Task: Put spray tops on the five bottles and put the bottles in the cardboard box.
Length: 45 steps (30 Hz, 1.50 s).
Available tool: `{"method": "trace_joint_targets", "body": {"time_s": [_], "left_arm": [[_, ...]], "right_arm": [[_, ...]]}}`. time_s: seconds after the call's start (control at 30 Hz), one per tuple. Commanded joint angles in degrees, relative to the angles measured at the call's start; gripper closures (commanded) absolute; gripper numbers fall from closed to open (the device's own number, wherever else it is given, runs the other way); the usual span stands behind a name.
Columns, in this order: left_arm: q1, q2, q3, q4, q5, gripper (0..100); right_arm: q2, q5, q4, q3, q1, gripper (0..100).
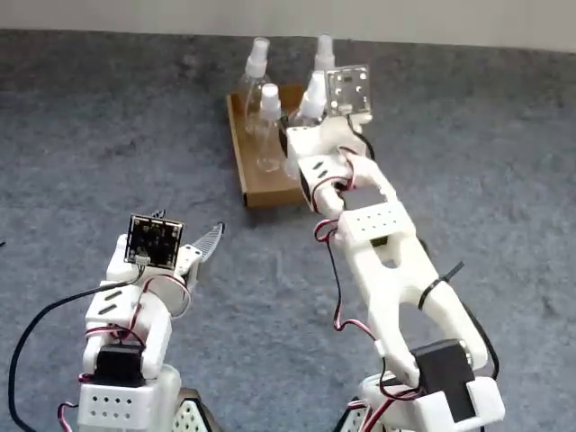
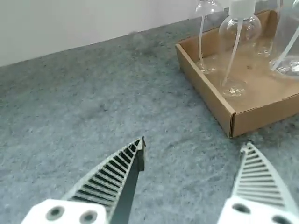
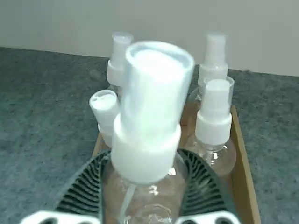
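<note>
The right pincer is pinching a clear bottle with its spray top on. It holds the bottle upright at the right side of the cardboard box, in the upper middle of the high view. Four more capped bottles stand around it in the box. In the lower left of the high view, the left pincer hangs spread wide above the grey carpet, well apart from the box.
</note>
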Motion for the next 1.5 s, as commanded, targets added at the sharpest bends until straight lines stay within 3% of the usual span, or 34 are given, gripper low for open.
{"method": "trace_joint_targets", "body": {"time_s": [0.0,0.63,1.47], "left_arm": [[-0.75,-0.66,-0.4,-1.58,-0.09,75],[-0.31,-0.48,-0.4,-1.49,-0.09,75],[1.01,-0.48,-0.4,-1.49,-0.09,75]], "right_arm": [[-0.48,-0.09,-2.07,-0.04,0.66,99.5],[-0.22,-0.09,-6.99,5.14,0.4,99.5],[6.02,1.58,-6.46,-2.86,0.66,99.5]]}}
